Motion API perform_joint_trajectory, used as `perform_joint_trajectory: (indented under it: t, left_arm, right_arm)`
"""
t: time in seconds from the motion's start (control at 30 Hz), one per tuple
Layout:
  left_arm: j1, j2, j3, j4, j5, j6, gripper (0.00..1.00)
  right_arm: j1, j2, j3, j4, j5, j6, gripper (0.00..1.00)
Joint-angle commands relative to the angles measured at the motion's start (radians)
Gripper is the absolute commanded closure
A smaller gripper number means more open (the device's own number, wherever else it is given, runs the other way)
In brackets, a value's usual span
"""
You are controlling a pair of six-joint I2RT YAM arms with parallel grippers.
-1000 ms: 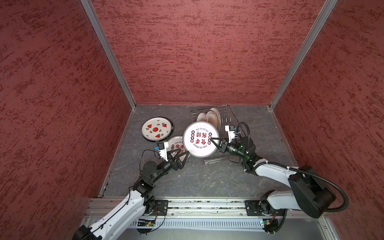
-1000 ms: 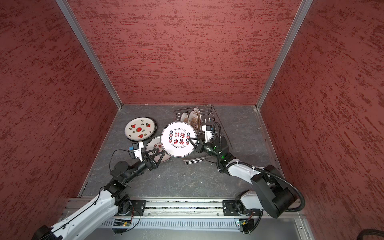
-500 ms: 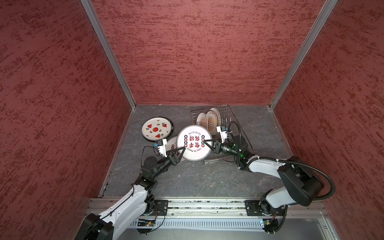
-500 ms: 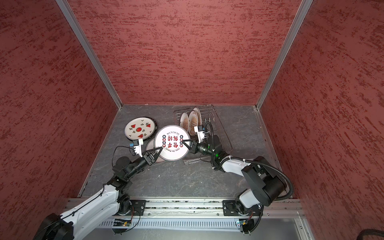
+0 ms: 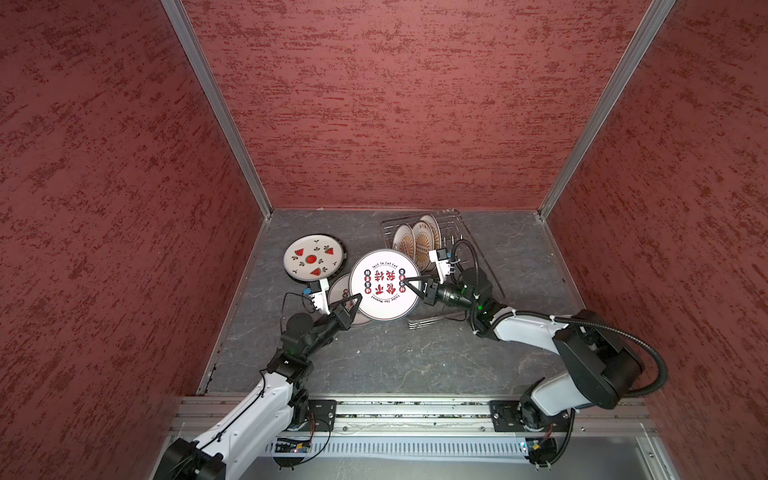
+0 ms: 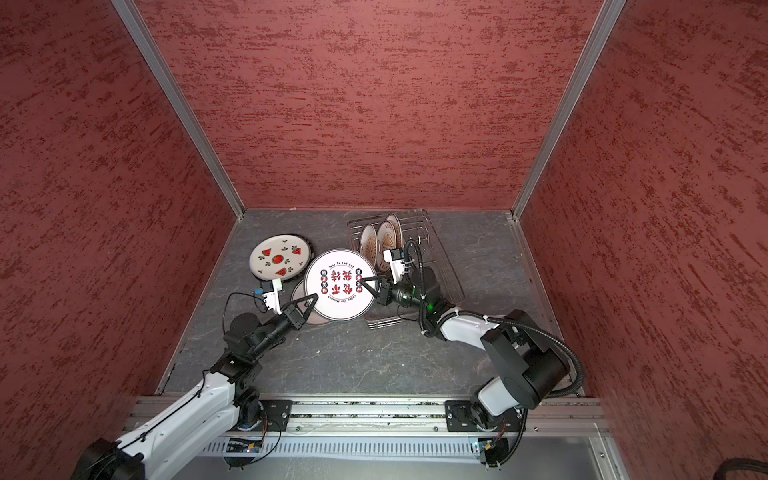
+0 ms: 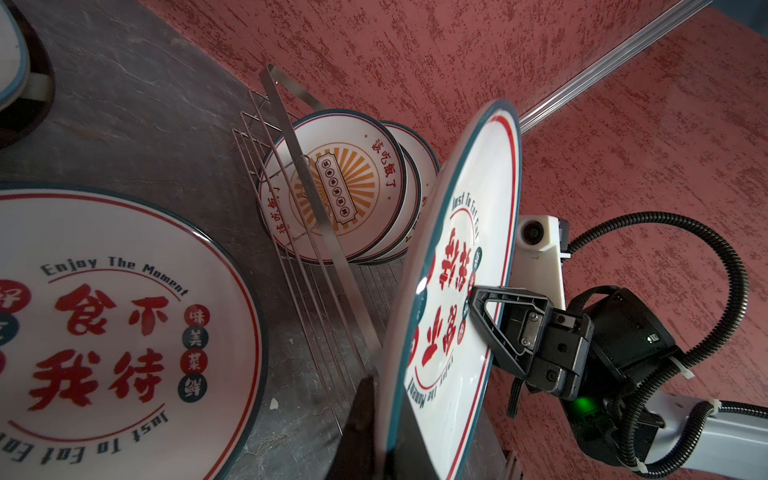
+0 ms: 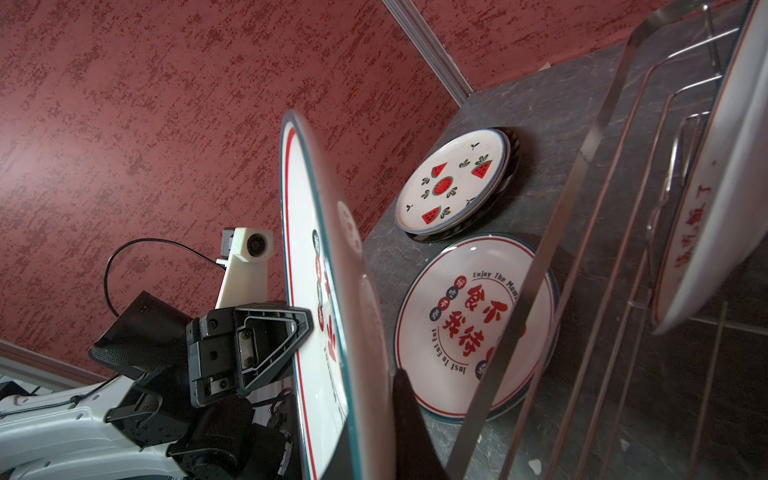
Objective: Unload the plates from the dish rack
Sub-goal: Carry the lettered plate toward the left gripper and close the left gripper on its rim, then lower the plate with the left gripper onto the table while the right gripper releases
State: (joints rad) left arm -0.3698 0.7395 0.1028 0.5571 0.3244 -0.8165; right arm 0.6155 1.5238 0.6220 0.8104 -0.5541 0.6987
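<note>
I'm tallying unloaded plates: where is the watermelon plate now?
In both top views the watermelon plate lies flat atop a dark plate, left of the dish rack.

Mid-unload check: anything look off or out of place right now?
Nothing looks spilled or broken. The one oddity: the raised character plate is clamped by both the left tool and the right tool, at opposite rims. A small white speck lies on the tabletop; too small to identify.

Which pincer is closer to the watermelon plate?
Left. The left pincer holds the lettered plate at the edge beside the watermelon plate; the right pincer holds its opposite edge, by the dish rack.
</note>
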Motion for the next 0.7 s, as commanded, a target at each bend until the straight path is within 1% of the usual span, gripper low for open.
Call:
perform_joint_trajectory:
  t: [0.0,0.07,0.13,0.17,0.23,0.3,0.33,0.4,0.43,0.53,0.67]
  left_arm:
    - [-0.006,0.017,0.017,0.077,0.073,-0.018,1.00]
    - [-0.004,0.023,0.015,0.080,0.072,-0.023,1.00]
    - [0.006,0.020,0.013,0.054,0.046,-0.054,1.00]
    - [0.024,0.020,0.011,0.036,0.039,-0.078,1.00]
    - [0.085,0.031,-0.003,0.057,0.075,-0.122,1.00]
    - [0.147,0.043,-0.030,0.124,0.127,-0.166,1.00]
    - [0.164,0.044,-0.036,0.138,0.144,-0.175,1.00]
    - [0.185,0.035,-0.041,0.141,0.160,-0.185,1.00]
    - [0.191,0.029,-0.045,0.140,0.158,-0.189,1.00]
    - [0.204,-0.017,-0.060,0.102,0.124,-0.197,1.00]
    - [0.242,-0.104,-0.066,0.003,0.107,-0.218,1.00]
  right_arm:
    - [0.016,-0.001,0.048,0.021,0.007,-0.033,0.87]
    - [0.016,-0.002,0.054,0.009,0.003,-0.039,0.82]
    - [0.017,-0.001,0.059,0.004,-0.006,-0.043,0.75]
    - [0.018,0.000,0.061,0.003,-0.010,-0.044,0.71]
    - [0.018,-0.001,0.063,0.007,-0.029,-0.052,0.58]
    - [0.018,0.001,0.061,0.024,-0.050,-0.048,0.40]
    - [0.018,0.000,0.062,0.020,-0.049,-0.047,0.32]
    - [0.020,-0.009,0.061,0.008,-0.026,-0.051,0.05]
    - [0.020,-0.015,0.057,0.003,-0.015,-0.057,0.01]
    - [0.023,-0.042,0.039,0.004,0.027,-0.071,0.01]
    - [0.034,-0.106,0.004,-0.018,0.143,-0.105,0.01]
